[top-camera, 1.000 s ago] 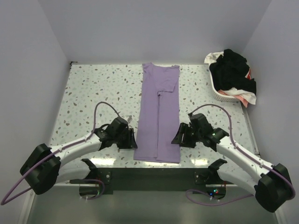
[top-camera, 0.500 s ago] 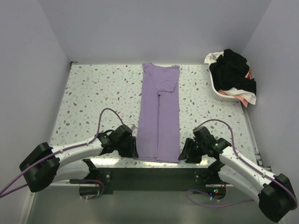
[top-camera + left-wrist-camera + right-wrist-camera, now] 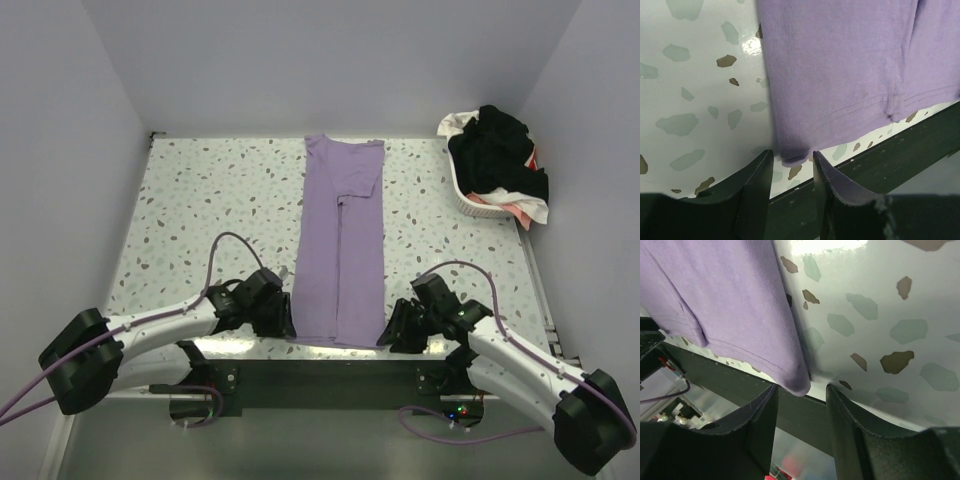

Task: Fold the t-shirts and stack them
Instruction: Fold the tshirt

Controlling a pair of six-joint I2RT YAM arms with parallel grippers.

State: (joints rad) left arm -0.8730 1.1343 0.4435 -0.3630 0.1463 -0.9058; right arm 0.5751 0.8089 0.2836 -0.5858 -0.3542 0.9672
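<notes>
Reaching forward and inward from their bases at the near edge, both arms lie low over the speckled table (image 3: 200, 200) in the top view, elbows bent outward. The left gripper (image 3: 283, 318) sits at the near left corner of the lilac t-shirt (image 3: 340, 240) and the right gripper (image 3: 388, 330) at its near right corner. That shirt lies flat as a long narrow strip down the middle of the table, folded lengthwise, its near hem at the table's front edge. At the far right corner a white basket (image 3: 470, 205) holds a heap of other t-shirts (image 3: 495, 150), mostly black with white and pink-red showing. From the left wrist, the left gripper (image 3: 790, 162) has its two dark fingers (image 3: 757, 185) standing apart, low against the tabletop (image 3: 700, 75). The hem corner of the lilac t-shirt (image 3: 840, 65) pokes into the gap between them without being pinched, and the rest of the cloth spreads away ahead and to the right. From the right wrist, the right gripper (image 3: 801, 390) likewise has its fingers (image 3: 762, 420) spread, and the rounded corner of the lilac t-shirt (image 3: 725, 300) lies right by the table's dark front edge (image 3: 730, 380) between the tips. Bare speckled table (image 3: 880, 300) shows to the right.
</notes>
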